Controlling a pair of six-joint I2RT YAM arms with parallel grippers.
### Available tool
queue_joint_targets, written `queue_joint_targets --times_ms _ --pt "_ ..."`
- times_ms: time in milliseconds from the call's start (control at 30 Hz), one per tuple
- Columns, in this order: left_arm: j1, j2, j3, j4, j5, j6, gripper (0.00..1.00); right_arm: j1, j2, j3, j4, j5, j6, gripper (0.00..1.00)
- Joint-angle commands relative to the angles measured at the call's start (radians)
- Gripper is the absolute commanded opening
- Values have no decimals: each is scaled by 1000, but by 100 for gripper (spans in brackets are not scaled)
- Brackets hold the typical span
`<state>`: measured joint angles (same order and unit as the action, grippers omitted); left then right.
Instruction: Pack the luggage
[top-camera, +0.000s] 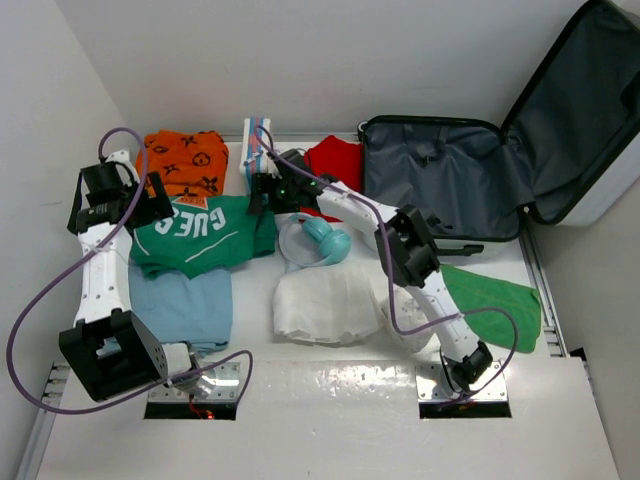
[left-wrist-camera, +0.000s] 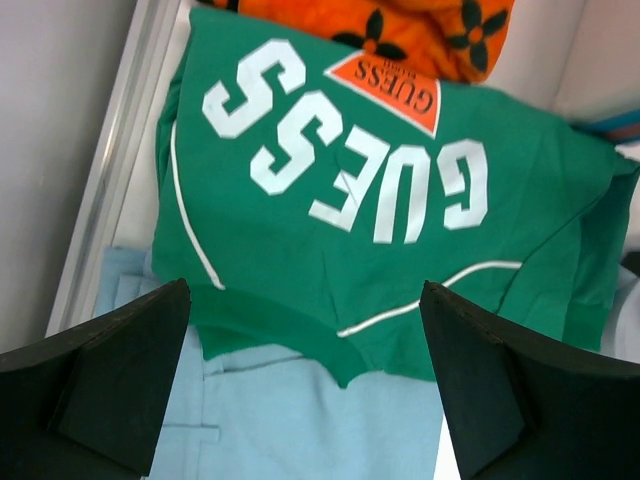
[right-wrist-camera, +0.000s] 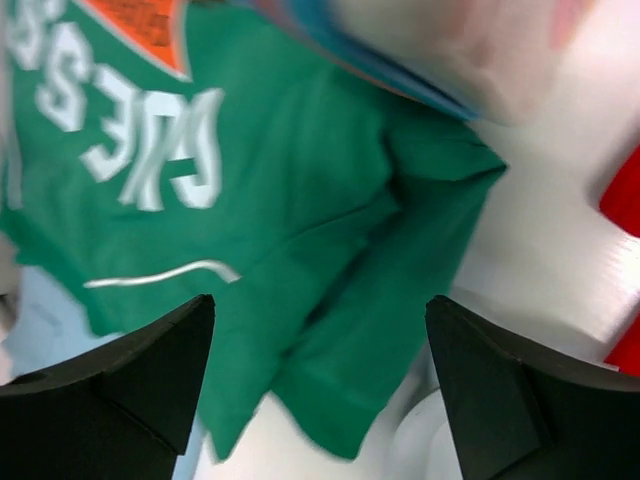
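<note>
The luggage (top-camera: 440, 180) lies open at the back right, dark grey lining up, its lid (top-camera: 590, 110) leaning back. A green GUESS shirt (top-camera: 205, 232) lies left of centre; it also shows in the left wrist view (left-wrist-camera: 370, 200) and the right wrist view (right-wrist-camera: 250, 230). My left gripper (top-camera: 150, 205) is open and empty above the shirt's left edge (left-wrist-camera: 305, 330). My right gripper (top-camera: 262, 190) is open and empty above the shirt's right sleeve (right-wrist-camera: 320, 350).
An orange patterned garment (top-camera: 185, 160) lies at the back left, a light blue garment (top-camera: 185, 305) at the front left. A red garment (top-camera: 335, 160), teal headphones (top-camera: 325, 240), a white cloth (top-camera: 325, 305), a green cloth (top-camera: 495, 300) and a striped box (top-camera: 255, 140) lie around.
</note>
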<state>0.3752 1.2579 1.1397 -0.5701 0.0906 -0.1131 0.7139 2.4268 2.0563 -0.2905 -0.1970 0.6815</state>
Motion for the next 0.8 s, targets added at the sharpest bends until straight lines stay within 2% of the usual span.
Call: queue_joint_targets --times_ms 0,233,400,633,700,733,767 --pt "13 -40 -15 1 34 4 100 -5 29 44 65 41 43 86" --pt "31 -40 -24 1 34 4 100 -7 115 74 94 4 75 95" --pt "41 -20 -34 1 3 4 100 16 166 96 120 -59 108 95" --pt "59 -2 -34 -19 -55 4 100 44 218 114 134 -84 138 89" --pt "70 -2 -34 -19 -55 4 100 47 232 110 128 -67 142 84" --pt "70 9 -34 -30 -55 -5 100 48 233 107 128 -65 142 63" --pt "80 9 -34 -30 -55 -5 100 48 235 102 128 -70 136 51"
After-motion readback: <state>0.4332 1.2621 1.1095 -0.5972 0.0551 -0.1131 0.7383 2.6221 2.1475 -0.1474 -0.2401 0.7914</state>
